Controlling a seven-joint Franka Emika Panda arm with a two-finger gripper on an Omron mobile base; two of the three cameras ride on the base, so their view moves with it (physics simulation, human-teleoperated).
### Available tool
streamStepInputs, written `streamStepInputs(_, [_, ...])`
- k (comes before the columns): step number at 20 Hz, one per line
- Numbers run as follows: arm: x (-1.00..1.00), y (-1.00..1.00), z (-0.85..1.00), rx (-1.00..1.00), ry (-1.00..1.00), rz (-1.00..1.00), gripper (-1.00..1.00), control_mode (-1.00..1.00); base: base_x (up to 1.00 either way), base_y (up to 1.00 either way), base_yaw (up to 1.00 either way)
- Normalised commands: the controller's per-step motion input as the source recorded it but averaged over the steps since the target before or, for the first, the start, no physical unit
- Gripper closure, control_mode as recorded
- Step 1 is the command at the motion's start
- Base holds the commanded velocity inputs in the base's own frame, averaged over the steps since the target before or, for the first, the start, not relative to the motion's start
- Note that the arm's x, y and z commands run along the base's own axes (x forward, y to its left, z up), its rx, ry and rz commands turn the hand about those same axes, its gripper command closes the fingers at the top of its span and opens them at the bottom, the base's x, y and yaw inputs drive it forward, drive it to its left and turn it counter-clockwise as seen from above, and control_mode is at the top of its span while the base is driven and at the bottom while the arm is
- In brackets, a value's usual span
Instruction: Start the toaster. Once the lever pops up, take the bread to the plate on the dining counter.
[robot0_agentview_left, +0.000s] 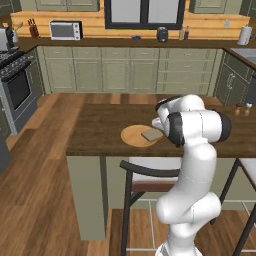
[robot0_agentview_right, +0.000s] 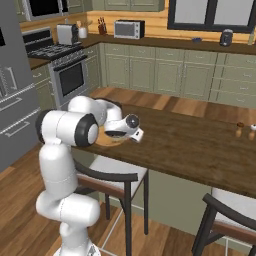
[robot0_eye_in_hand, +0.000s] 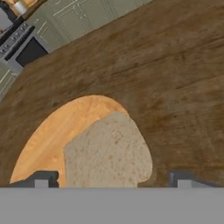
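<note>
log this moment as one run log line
gripper: open, above bread | thin tan square bread slice: lying on plate, overhanging rim | round light wooden plate: on dark wood dining counter

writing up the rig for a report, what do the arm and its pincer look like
The arm is glossy white, built of thick rounded segments with bulbous elbows and dark grey to black bands at the joints. No cables show on it, but there are small dark markings on its base. The pincer has two small dark grey fingers with squared, blocky tips carrying lighter grey pads. The hand near it is white with a round dark cap.
</note>
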Motion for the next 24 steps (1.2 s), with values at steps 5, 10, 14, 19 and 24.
streamStepInputs(5, [-0.2,-0.02,0.36,-0.15,0.0,-0.09,-1.0,-1.0,0.0,0.0,0.0])
streamStepInputs(10, [-0.78,0.0,1.0,-0.04,-0.02,-0.02,-1.0,-1.0,0.0,0.0,0.0])
streamStepInputs(14, [-0.92,0.02,1.0,0.0,0.0,0.0,-1.0,-1.0,0.0,0.0,0.0])
streamStepInputs(19, [-0.78,0.06,1.0,0.0,0.05,-0.01,-1.0,-1.0,0.0,0.0,0.0])
streamStepInputs(24, [-0.6,0.11,1.0,0.0,0.05,-0.01,-1.0,-1.0,0.0,0.0,0.0])
